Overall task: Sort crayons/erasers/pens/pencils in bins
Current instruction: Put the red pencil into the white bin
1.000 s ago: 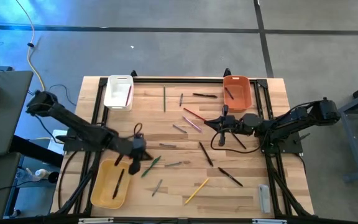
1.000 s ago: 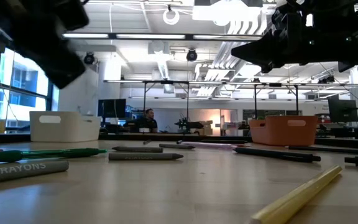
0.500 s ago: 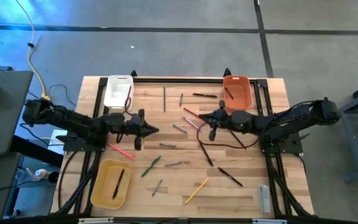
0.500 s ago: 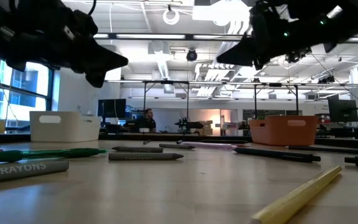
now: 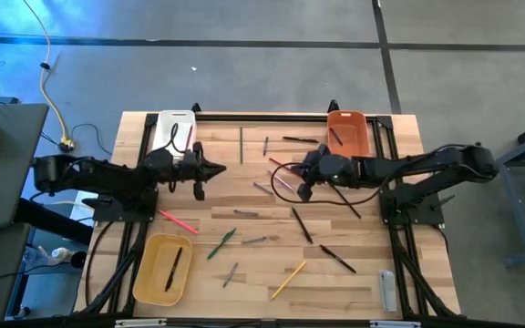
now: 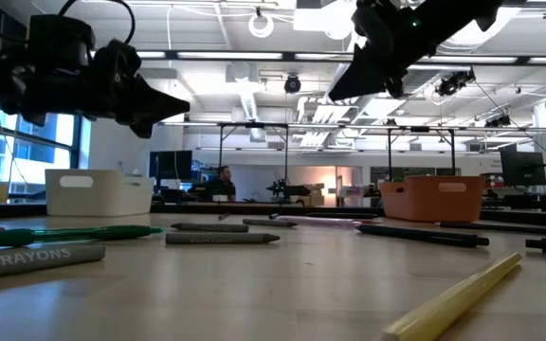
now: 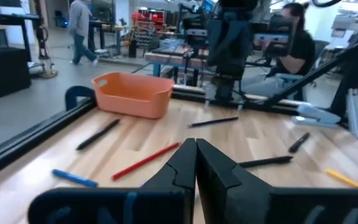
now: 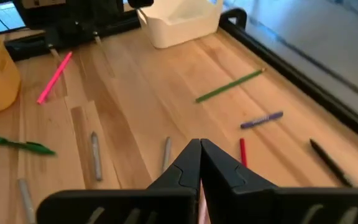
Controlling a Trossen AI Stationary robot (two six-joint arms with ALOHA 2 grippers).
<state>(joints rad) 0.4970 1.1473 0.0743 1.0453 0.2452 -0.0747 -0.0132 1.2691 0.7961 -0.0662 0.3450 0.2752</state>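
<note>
Wooden table [image 5: 372, 282] carries three bins: white [image 5: 169, 132], orange [image 5: 346, 129], yellow [image 5: 159, 269].

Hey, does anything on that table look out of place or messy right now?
Mostly unsorted: sticks lie scattered across the table. The white bin, orange bin and yellow bin each hold roughly one. A grey flat bar lies apart by the front right corner. Nothing looks spilled or broken.

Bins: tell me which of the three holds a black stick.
The yellow bin, near the table's front left corner, holds one black stick. The white bin holds a red one; the orange bin's looks dark brown.
</note>
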